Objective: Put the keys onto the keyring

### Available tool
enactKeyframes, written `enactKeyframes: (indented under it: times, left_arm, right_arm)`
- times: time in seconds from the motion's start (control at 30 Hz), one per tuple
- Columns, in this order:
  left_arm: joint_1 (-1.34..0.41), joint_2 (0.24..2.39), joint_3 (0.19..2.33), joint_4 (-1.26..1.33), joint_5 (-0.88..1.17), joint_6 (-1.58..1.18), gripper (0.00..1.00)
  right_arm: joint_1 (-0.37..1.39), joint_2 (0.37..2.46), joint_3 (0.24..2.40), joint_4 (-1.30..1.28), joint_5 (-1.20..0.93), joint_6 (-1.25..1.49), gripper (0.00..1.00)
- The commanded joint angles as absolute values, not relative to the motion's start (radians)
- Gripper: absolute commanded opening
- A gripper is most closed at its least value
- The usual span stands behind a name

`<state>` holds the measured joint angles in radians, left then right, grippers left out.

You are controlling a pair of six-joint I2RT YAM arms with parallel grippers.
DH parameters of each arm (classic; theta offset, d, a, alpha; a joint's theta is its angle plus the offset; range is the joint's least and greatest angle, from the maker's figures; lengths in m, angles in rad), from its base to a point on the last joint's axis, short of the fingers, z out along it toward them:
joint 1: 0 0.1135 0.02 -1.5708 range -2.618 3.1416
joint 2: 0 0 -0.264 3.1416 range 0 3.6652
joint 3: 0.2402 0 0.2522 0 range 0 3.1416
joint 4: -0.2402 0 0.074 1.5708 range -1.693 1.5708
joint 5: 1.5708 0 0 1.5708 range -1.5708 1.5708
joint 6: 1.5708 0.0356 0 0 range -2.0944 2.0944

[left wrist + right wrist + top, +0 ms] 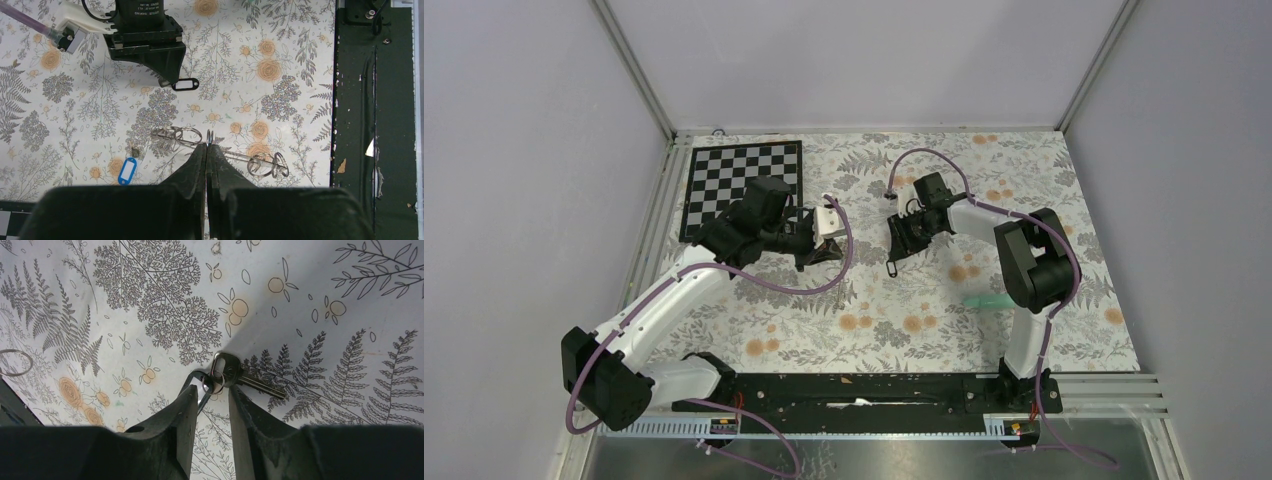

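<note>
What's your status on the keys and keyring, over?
Left hand shut on split ring. Right hand part open at black-tag key, hands apart. Blue tag and spare rings loose near left hand.

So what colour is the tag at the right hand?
Black-rimmed tag, white centre; best in the left wrist view.

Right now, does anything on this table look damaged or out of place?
Yes: the black base plate along the table's near edge is scuffed, with pale chips in its paint. Nothing is spilled; wire rings and a blue tag lie scattered.
</note>
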<state>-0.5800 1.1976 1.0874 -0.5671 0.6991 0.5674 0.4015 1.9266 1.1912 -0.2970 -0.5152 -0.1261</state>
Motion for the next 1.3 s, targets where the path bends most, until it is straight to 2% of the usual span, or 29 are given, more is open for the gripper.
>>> enactKeyframes:
  times: [0.0,0.3,0.77,0.93,1.17,1.27]
  left_arm:
    - [-0.577,1.173,1.096,-0.513,0.724,0.566,0.00]
    - [-0.577,1.178,1.096,-0.512,0.721,0.566,0.00]
    - [-0.577,1.176,1.094,-0.512,0.727,0.562,0.00]
    - [-0.577,1.177,1.092,-0.512,0.729,0.562,0.00]
    - [-0.577,1.177,1.092,-0.512,0.724,0.559,0.00]
    - [-0.577,1.174,1.092,-0.512,0.720,0.562,0.00]
  right_arm:
    - [0.412,1.890,1.181,-0.336,-0.529,-0.136,0.35]
    - [0.413,1.916,1.193,-0.318,-0.584,-0.118,0.34]
    - [0.413,1.977,1.253,-0.310,-0.544,-0.058,0.33]
    - [0.412,1.998,1.281,-0.316,-0.535,-0.041,0.25]
    - [0.410,1.979,1.299,-0.320,-0.517,-0.050,0.00]
    - [0.411,1.947,1.292,-0.319,-0.510,-0.076,0.00]
